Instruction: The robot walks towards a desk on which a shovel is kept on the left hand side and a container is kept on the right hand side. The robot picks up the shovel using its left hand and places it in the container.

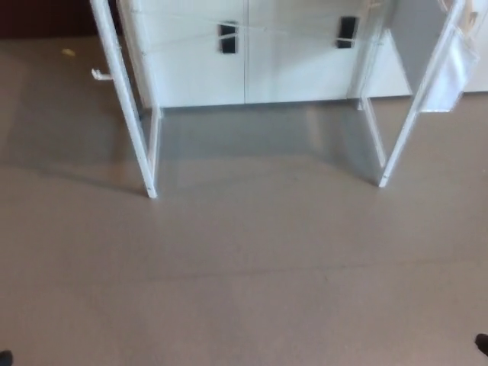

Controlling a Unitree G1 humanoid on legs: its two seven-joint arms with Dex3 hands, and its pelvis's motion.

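Observation:
Neither the shovel nor the container is in view, and the desk top lies above the picture's upper edge. Only the desk's white legs show, the left leg (145,152) and the right leg (396,149), standing on the grey-brown floor. A small black sliver of my left hand (4,357) shows at the bottom left corner. A similar sliver of my right hand (482,343) sits at the bottom right corner. Too little of either shows to tell its state.
Behind the desk legs stands a white cabinet (244,69) with two black handles (227,38). A white sheet or panel (450,72) hangs by the right leg. A small yellowish scrap (69,52) lies on the floor at the far left.

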